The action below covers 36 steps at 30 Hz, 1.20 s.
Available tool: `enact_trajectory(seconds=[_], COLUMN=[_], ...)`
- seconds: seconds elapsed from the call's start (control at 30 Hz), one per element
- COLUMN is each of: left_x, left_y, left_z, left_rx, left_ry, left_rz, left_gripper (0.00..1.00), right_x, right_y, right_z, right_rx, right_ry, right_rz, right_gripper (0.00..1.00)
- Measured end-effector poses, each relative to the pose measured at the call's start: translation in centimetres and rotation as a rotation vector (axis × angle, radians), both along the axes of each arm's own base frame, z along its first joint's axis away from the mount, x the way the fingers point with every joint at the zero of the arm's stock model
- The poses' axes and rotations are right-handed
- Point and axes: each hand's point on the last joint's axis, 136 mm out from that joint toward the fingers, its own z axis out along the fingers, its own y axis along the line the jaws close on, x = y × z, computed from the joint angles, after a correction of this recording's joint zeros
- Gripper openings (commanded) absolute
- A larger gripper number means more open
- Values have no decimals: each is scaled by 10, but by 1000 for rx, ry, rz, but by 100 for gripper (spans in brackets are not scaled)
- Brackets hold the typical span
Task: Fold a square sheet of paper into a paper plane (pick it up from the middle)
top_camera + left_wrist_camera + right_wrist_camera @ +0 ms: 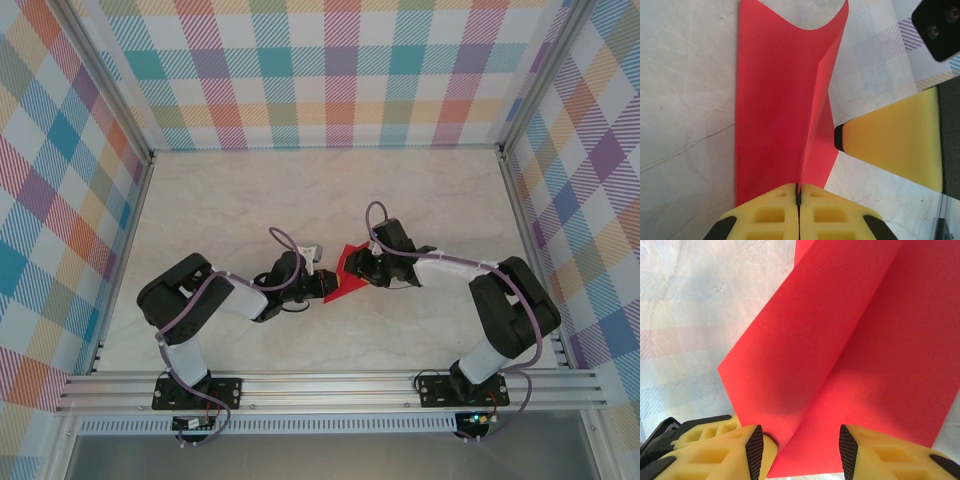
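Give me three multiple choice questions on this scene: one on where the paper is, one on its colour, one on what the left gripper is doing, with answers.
1. Where is the sheet of paper?
A) against the far wall
B) mid-table, between the left gripper and the right gripper
C) on the metal rail

2. What colour is it?
A) blue
B) white
C) red

3. The left gripper is:
A) shut on the paper
B) wide open above it
C) resting on bare table

Answers: 1 B, the top view shows it between the two arms; 2 C, it is red in every view; 3 A, the left wrist view shows the fingers meeting on the paper's edge.
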Motion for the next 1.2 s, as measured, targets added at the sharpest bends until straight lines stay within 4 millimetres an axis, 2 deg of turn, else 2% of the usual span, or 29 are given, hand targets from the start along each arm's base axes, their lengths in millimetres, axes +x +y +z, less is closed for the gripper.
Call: enact_trajectory(seconds=[0.6, 1.0, 1.2], left_x=[0, 3, 3], left_y=[0, 2, 2], left_z=[-7, -12, -11], left_rx=[-27, -59, -74], left_ry=[104, 176, 199], left_rz=[23, 47, 53], left_gripper=[5, 5, 6], right_x=[6, 5, 12], right_y=[2, 0, 2], right_z=[5, -19, -19], right_rx=[29, -8, -13], right_ry=[-34, 25, 27], right_rz=[25, 19, 11], right_gripper=[42, 44, 45])
